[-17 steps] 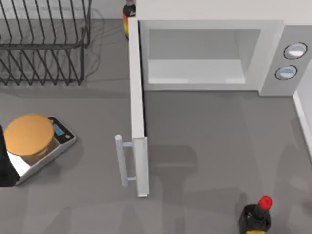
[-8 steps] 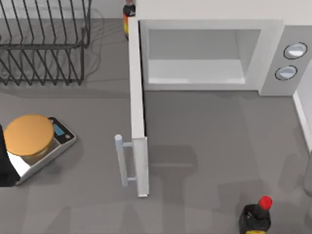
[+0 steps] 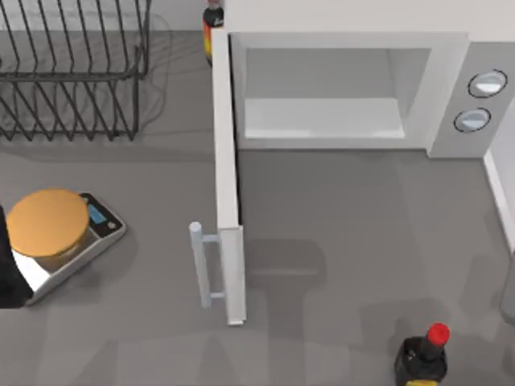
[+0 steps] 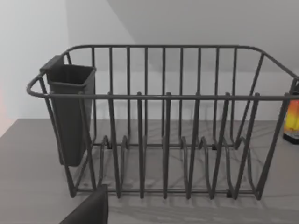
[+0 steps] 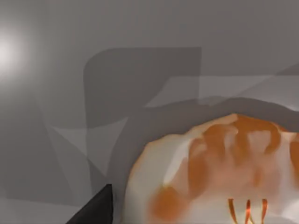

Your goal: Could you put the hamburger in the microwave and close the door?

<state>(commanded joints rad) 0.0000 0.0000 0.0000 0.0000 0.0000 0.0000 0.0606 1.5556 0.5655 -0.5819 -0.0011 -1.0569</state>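
The hamburger (image 5: 219,172), a pale bun with orange-red patches, lies close under my right wrist camera on the grey table. A dark part of my right gripper (image 5: 96,207) shows just beside it. The microwave (image 3: 451,80) stands at the back of the table, its pale cavity open. The door (image 3: 226,185) is swung out toward the front, and its bar handle (image 3: 197,265) faces left. My left arm (image 3: 6,273) is parked at the table's left edge, and a dark part of my left gripper (image 4: 88,210) shows in front of the dish rack.
A wire dish rack (image 3: 72,72) with a dark cutlery cup (image 4: 70,112) stands at the back left. A scale (image 3: 100,229) carrying a flat orange disc (image 3: 47,223) sits at the left. A red-capped bottle (image 3: 422,358) stands front right, another bottle (image 3: 212,20) behind the door hinge.
A grey shape has come into the top view's right edge, low down. The door, scale and bottles have not moved.
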